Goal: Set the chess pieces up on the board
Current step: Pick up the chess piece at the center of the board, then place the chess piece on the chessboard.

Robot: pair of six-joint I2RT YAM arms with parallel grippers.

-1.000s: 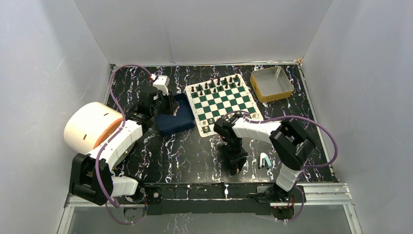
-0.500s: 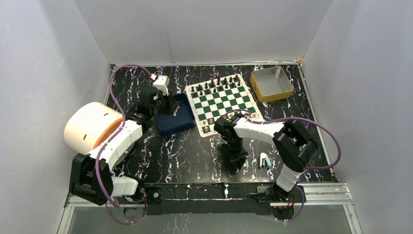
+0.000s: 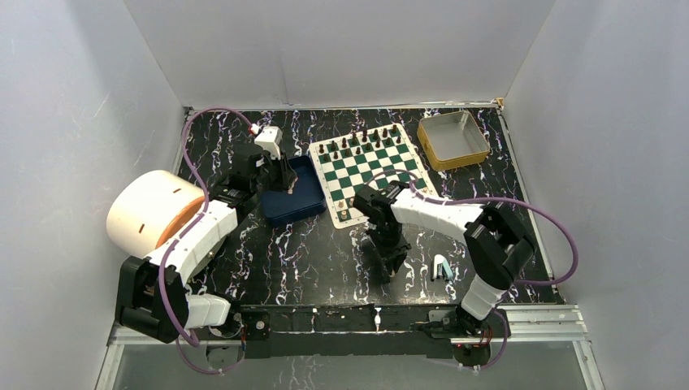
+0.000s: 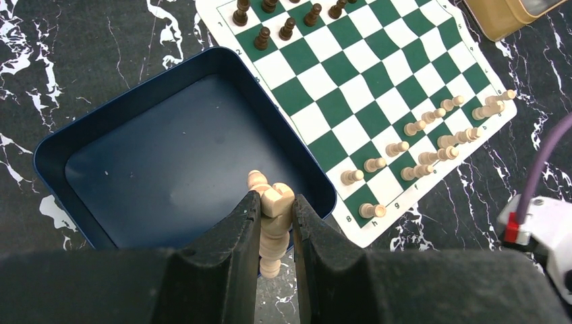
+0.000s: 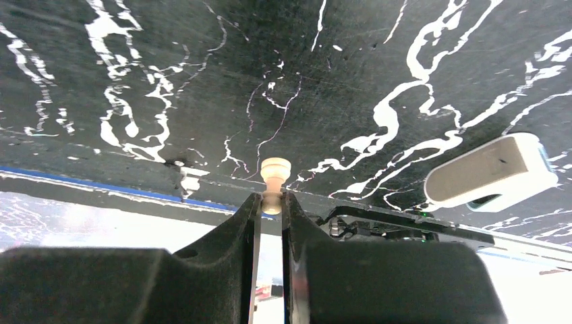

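Left pincer (image 4: 274, 202) clamps a cream wooden chess piece (image 4: 262, 182) over the blue rectangular tray (image 4: 168, 155). Right pincer (image 5: 271, 201) clamps a small cream pawn (image 5: 275, 169). Best to set each upright on a vacant near-row square of the green-and-white checked board mat (image 4: 378, 74).

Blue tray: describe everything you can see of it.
The blue tray is a navy rectangle with rounded corners and low upright walls, smooth, perhaps painted metal. Nothing lies inside. It sits flat on the black marbled table, its right side close against the white border of the board. The left gripper, shut on a cream chess piece, hangs over its empty inside.
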